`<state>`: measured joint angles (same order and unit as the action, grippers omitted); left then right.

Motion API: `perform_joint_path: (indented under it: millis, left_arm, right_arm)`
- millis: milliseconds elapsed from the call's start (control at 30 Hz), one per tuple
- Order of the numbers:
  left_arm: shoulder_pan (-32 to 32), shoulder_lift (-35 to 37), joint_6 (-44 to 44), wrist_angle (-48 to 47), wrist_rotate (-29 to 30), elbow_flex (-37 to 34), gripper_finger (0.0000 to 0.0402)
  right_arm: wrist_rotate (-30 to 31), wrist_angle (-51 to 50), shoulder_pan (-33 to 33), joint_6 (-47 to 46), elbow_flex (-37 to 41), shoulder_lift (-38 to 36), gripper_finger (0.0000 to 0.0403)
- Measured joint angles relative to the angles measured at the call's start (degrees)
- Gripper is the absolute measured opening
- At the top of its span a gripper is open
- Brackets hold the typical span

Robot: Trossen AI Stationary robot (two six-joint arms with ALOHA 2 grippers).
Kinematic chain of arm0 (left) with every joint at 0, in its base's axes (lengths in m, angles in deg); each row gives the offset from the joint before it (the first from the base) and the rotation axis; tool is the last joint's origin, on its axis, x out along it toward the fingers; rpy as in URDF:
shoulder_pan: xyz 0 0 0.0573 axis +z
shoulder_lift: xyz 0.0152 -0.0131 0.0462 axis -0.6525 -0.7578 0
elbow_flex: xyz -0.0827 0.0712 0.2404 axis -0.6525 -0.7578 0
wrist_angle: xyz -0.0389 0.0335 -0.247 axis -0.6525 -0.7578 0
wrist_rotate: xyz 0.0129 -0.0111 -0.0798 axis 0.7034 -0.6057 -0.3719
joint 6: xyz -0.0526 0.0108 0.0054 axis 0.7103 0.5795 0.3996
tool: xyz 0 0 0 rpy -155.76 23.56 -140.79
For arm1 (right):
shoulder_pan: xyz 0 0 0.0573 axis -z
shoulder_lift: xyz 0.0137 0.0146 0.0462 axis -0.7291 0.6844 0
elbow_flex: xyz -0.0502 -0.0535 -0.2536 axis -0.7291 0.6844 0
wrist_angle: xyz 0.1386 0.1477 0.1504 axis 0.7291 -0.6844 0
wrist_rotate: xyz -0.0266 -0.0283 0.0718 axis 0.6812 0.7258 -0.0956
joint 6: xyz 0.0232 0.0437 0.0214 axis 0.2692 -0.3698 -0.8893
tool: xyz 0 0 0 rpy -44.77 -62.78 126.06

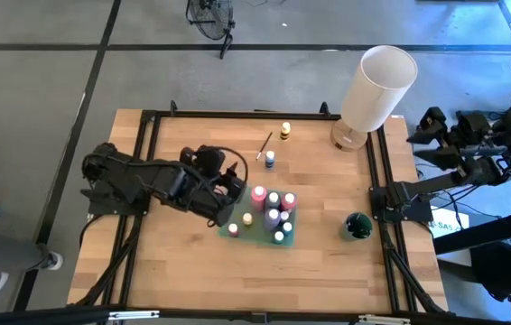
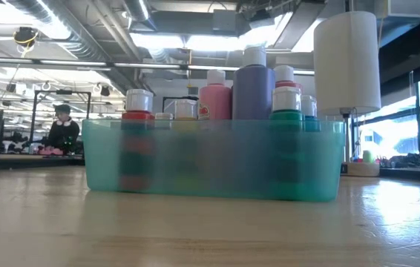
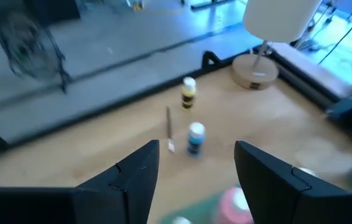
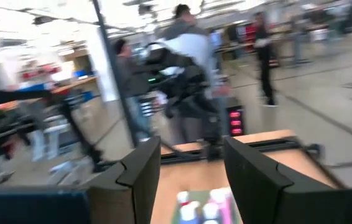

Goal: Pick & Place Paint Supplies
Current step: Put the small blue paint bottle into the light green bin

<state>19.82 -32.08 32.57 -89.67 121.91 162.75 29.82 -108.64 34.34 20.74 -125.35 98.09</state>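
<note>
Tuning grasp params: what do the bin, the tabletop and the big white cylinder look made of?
Bin: translucent teal plastic, likely; bottles show blurred through its wall.
Tabletop: pale wood, satin; plank seams and grain visible, soft window glare.
Cylinder: matte white, material unclear; stands on a round tan base.

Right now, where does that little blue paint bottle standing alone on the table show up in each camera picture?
High view: the blue bottle stands behind the teal tray, beside the brush.
Low view: not visible; the tray fills the middle.
Left wrist view: the bottle shows between the fingers.
Right wrist view: cannot tell.
Shared landmark: the white cylinder.
</note>
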Motion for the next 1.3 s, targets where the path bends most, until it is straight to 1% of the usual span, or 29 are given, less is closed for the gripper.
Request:
perform_joint_path:
  millis: [100, 167, 233, 300, 367, 467, 600, 667, 733, 867, 967, 1100, 1200, 1300]
  left_arm:
    - [2.0, 0.0, -8.2, 0.1, 3.1, 0.0, 0.0203]
    - [3.7, 0.0, -9.3, 1.3, 4.0, 0.0, 0.0203]
    - [5.9, 0.2, -12.6, 1.8, 2.3, 0.0, 0.0202]
    - [8.5, 0.5, -20.6, 1.8, -1.4, 0.0, 0.02]
    - [11.0, 0.5, -27.8, 2.0, -3.1, 0.0, 0.0197]
    - [14.5, 0.5, -38.0, 4.7, -3.4, 0.0, 0.0196]
    - [19.2, 0.5, -60.5, 11.7, -3.7, 0.0, 0.0196]
    - [22.1, 0.5, -71.1, 15.3, -5.5, 0.0, 0.0196]
    - [25.4, 0.5, -77.2, 17.3, -9.4, 0.0, 0.0196]
    - [32.8, 0.4, -80.6, 17.5, -21.3, 0.0, 0.0192]
    - [37.9, 0.4, -80.1, 17.2, -27.0, 0.0, 0.0187]
    - [43.5, 0.4, -77.0, 17.1, -32.9, 0.0, 0.018]
    - [46.2, 0.4, -71.6, 17.1, -37.9, 0.0, 0.0175]
    - [47.8, 0.4, -66.6, 16.2, -42.5, 0.0, 0.017]
  right_arm:
    - [4.6, -0.2, 0.0, -0.4, 0.0, 0.0, 0.0178]
    - [4.8, -0.3, 0.0, -1.9, 0.0, 0.1, 0.0178]
    - [4.8, 1.2, 0.0, -3.5, 0.0, 0.7, 0.0178]
    - [4.0, 3.4, 0.0, -3.8, 0.0, 1.5, 0.0178]
    - [1.7, 5.1, 0.0, -2.9, 0.0, 2.3, 0.0178]
    - [-3.1, 7.6, 0.0, -1.9, 0.0, 4.2, 0.0178]
    - [-12.4, 14.3, 0.0, 0.0, 0.0, 8.0, 0.0178]
    - [-16.9, 16.6, 0.0, 1.1, 0.0, 10.0, 0.0178]
    - [-18.6, 18.4, 0.0, 3.1, 0.0, 11.6, 0.0178]
    - [-18.6, 23.8, 0.0, 10.4, 0.0, 13.7, 0.0178]
    - [-18.1, 27.2, 0.0, 13.6, 0.0, 14.3, 0.0178]
    - [-14.9, 27.6, 0.0, 14.4, -0.4, 14.3, 0.0178]
    - [-13.7, 26.9, 0.0, 16.0, -0.9, 14.3, 0.0178]
    - [-13.6, 26.5, 0.0, 17.4, -1.7, 14.3, 0.0178]
